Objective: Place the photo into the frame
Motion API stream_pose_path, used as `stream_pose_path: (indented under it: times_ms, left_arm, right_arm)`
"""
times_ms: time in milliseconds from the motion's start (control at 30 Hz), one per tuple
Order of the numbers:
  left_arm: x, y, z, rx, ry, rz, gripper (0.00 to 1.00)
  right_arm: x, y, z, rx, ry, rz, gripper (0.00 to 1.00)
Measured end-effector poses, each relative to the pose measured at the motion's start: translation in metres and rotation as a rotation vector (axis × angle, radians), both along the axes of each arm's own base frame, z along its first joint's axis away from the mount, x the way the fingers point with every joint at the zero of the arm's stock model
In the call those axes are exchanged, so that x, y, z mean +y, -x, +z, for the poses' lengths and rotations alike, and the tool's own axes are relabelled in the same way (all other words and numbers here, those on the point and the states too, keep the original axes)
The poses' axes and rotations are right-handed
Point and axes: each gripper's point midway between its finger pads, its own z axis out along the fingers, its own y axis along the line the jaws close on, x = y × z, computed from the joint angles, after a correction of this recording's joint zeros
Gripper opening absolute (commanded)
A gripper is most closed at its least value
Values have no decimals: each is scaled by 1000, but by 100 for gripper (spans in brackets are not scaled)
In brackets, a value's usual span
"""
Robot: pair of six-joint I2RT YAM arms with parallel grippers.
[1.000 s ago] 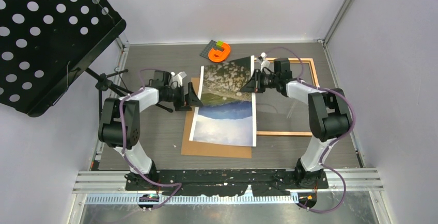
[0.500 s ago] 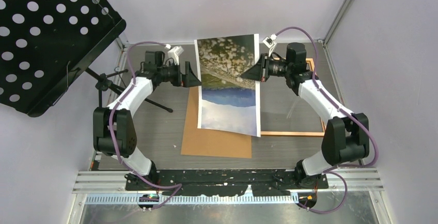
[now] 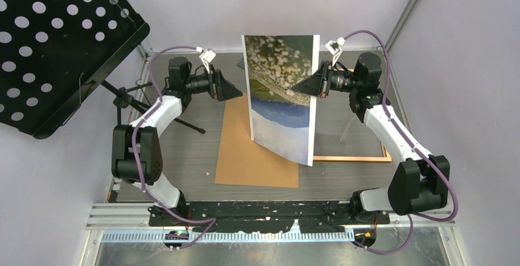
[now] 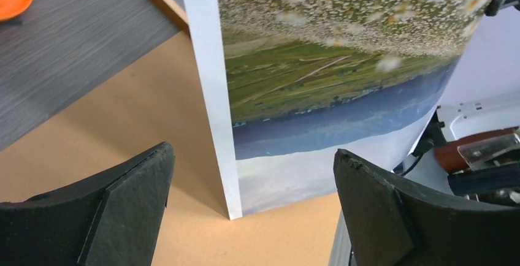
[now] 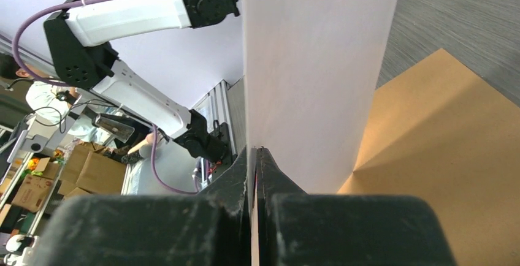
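Pinches in the right hand [image 3: 305, 86], fingers pressed together, the photo [image 3: 279, 119] by its right edge. Holds it upright above the table [image 3: 190, 149] (flowers up, sky down), low corner over the brown backing board [image 3: 245, 155]. Spreads the left hand [image 3: 236, 91] wide beside the left edge, touching nothing. Shows the frame [image 3: 349, 158] flat on the table, behind and right of the photo.

Left end effector [image 3: 233, 89] spread wide; right end effector [image 3: 298, 87] clamped.
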Motion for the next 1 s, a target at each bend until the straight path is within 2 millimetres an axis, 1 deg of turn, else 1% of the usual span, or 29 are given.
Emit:
stream_pose_path:
  times_ms: [167, 233, 467, 633, 700, 767, 800, 900, 1000]
  left_arm:
    - [-14, -6, 9, -27, 80, -46, 99]
    - [-19, -7, 8, -26, 97, -59, 100]
    - [-38, -11, -2, 4, 146, -103, 100]
    - [-50, -6, 7, 14, 207, -156, 99]
    - [-56, -1, 14, 19, 236, -184, 93]
    - [-63, 6, 20, 31, 267, -223, 81]
    - [-66, 10, 23, 39, 285, -241, 75]
    - [-72, 19, 26, 78, 327, -290, 51]
    - [-72, 26, 27, 110, 342, -320, 32]
  right_arm:
    - [0, 4, 6, 12, -24, 14, 6]
    - [0, 6, 10, 8, -30, 19, 6]
    - [-1, 23, 32, -36, -54, 38, 5]
    - [-2, 30, 42, -68, -62, 45, 6]
    - [-3, 30, 42, -70, -63, 45, 6]
    - [-4, 30, 41, -66, -63, 42, 6]
    - [-5, 29, 41, -65, -63, 38, 6]
    - [-10, 25, 41, -65, -62, 21, 6]
    - [-16, 19, 40, -61, -60, -9, 6]
